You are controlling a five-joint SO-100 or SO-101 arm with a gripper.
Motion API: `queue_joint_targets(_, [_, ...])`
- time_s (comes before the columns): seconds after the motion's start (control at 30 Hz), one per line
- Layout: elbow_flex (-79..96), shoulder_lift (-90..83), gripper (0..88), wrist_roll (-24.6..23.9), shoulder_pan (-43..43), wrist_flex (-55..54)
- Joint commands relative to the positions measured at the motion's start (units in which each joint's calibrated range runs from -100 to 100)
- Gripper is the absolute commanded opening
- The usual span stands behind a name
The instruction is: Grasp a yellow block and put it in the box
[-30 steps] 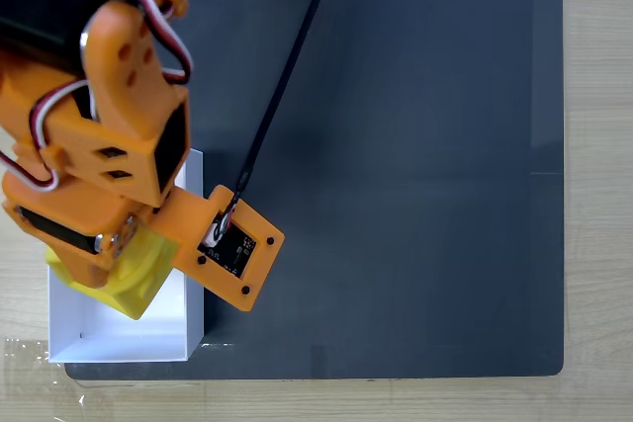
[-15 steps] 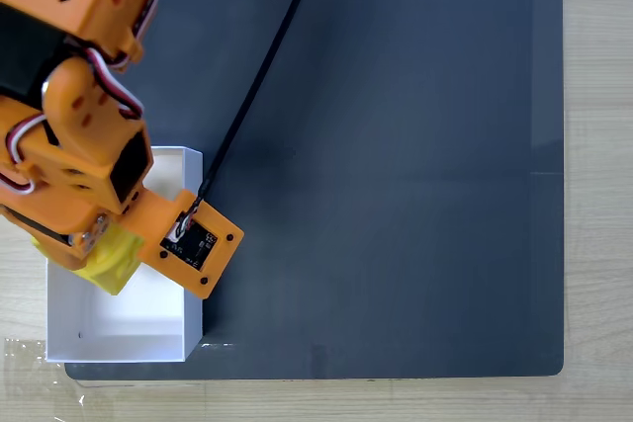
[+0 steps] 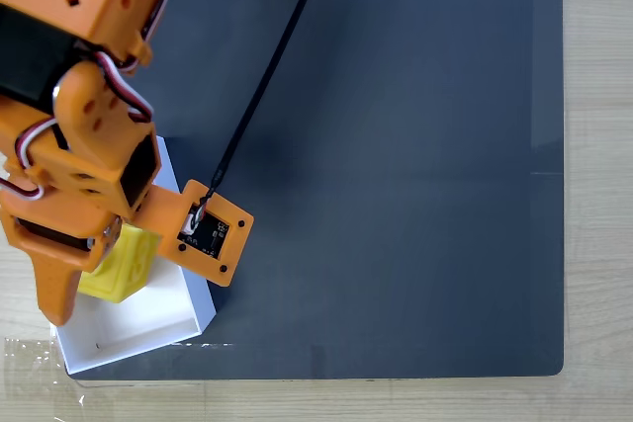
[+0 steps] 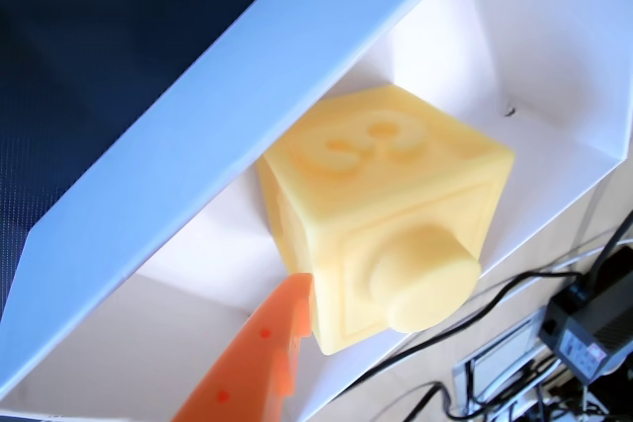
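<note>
Sitting inside the box (image 3: 158,318), near its middle in the fixed view: the yellow block (image 3: 121,266), partly hidden under the orange arm (image 3: 84,145). Showing its round stud toward the camera in the wrist view, with an embossed mark on the upper face (image 4: 386,214). Lying skewed on the dark mat (image 3: 396,165) at the edge of the wooden surface (image 3: 593,195), that white box (image 4: 247,76). Tool (image 4: 282,333): one orange fingertip touching the block's lower left edge; jaws spread, not pinching. Running up from the wrist camera mount (image 3: 206,232): a black cable (image 3: 267,76).
</note>
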Motion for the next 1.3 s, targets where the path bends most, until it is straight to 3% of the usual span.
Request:
queue_joint_targets(0.0, [-3.08,-3.16,37.9,0.14,0.01,-0.19])
queue_joint_targets(0.27, [-3.26,-10.96,37.8,-0.33,-2.44,-0.19])
queue_joint_targets(0.53, [-2.63,-32.14,37.4,-0.65,-9.59,4.09])
queue_joint_targets(0.6, [-2.54,-37.65,33.5,-2.28,-11.61,8.1])
queue_joint_targets(0.73, [-0.73,-46.04,17.3,-4.53,-15.06,17.7])
queue_joint_targets(0.9, [11.48,-55.7,2.2,-3.96,-18.77,23.37])
queue_joint_targets(1.27, [63.31,-92.57,1.7,-4.06,-28.19,18.14])
